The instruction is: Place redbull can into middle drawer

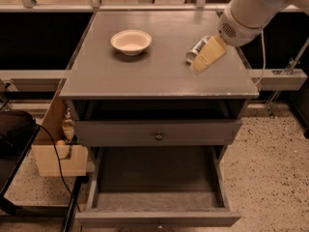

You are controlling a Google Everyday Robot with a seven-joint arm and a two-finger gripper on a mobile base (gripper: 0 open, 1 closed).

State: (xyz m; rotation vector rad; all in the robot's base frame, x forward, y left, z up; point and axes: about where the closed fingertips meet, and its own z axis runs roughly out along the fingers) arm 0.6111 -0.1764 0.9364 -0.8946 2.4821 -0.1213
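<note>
While the redbull can (197, 50) lay on its side at the upper right of the bench (145, 74), well apart from the cream bowl (131, 41), the gripper (208, 56) hung just to its right; whether it was released or clenched could not be told. The reach-and-grasp step seemed in hand. The next move called for a firm hold on the can, a lift, and a carry down to the open middle drawer (159, 218) at the bottom of the frame
</note>
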